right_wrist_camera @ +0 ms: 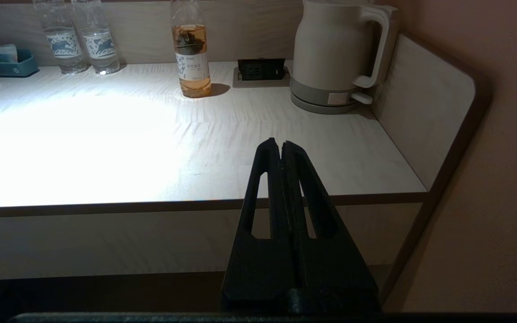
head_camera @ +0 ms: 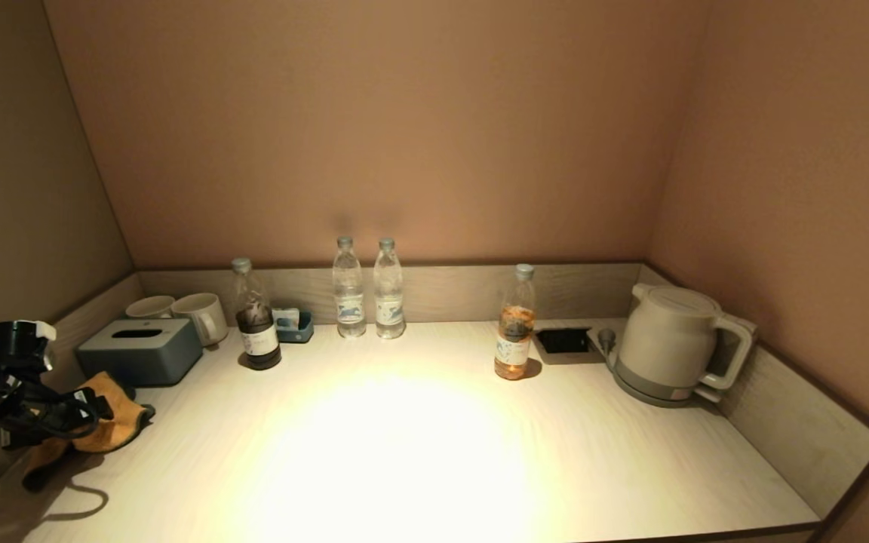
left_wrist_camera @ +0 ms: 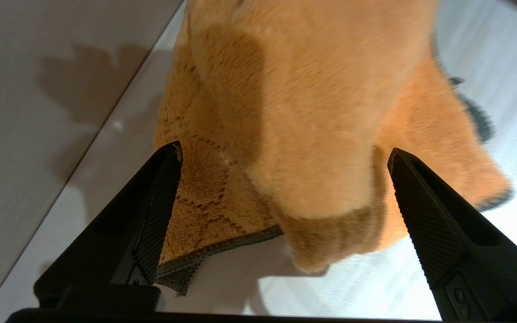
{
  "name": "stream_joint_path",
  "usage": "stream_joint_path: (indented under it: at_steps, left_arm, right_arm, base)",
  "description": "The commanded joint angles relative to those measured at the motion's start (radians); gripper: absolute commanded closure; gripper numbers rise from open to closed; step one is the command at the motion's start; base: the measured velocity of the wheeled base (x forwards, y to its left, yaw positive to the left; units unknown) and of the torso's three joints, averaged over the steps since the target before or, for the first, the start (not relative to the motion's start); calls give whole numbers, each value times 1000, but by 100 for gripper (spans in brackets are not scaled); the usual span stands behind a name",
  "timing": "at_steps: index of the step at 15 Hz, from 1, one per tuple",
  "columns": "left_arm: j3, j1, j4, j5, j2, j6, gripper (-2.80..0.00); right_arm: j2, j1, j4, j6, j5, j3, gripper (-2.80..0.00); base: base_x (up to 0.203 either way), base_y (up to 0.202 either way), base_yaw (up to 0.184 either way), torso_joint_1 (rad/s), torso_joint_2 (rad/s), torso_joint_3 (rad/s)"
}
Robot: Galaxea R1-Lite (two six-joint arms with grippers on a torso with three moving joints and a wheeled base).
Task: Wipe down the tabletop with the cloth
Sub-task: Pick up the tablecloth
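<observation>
The left gripper (left_wrist_camera: 285,154) was nearest, at the left edge of the tabletop (head_camera: 419,452), with its two fingers wide apart on either side of the cloth (left_wrist_camera: 294,116) and holding nothing. The cloth lay bunched on the surface, orange side up, just in front of the tissue box (head_camera: 140,351) and close to the left rim. The step in hand seemed to be the grasp, before any wiping. I judge that the next move called for lowering the fingers around the raised fold and closing on it firmly. The right gripper (right_wrist_camera: 282,146) was pressed together and empty, waiting in front of the table edge, with the kettle (right_wrist_camera: 337,54) beyond it at the back.
</observation>
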Motion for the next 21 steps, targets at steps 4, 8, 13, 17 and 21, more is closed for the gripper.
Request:
stream_joint_path:
  at_steps: [4,8,13,17,21]
  left_arm:
    - [-23,-1,8,3,39,-1,-280]
    - [-41,-1,25,3,49,1,-280]
    - [-40,-1,25,3,54,10,0]
    - [-40,-1,23,2,68,10,0]
    - [-32,-1,23,2,43,7,0]
  right_arm:
    - [0,0,0,0,0,0,0]
    - [0,0,0,0,0,0,0]
    - [0,0,0,0,0,0,0]
    - [0,0,0,0,0,0,0]
    - [0,0,0,0,2,0,0]
  base:
    - [0,0,0,0,0,0]
    - [0,0,0,0,0,0]
    - [0,0,0,0,0,0]
    - [0,0,0,0,0,0]
    - [0,0,0,0,0,0]
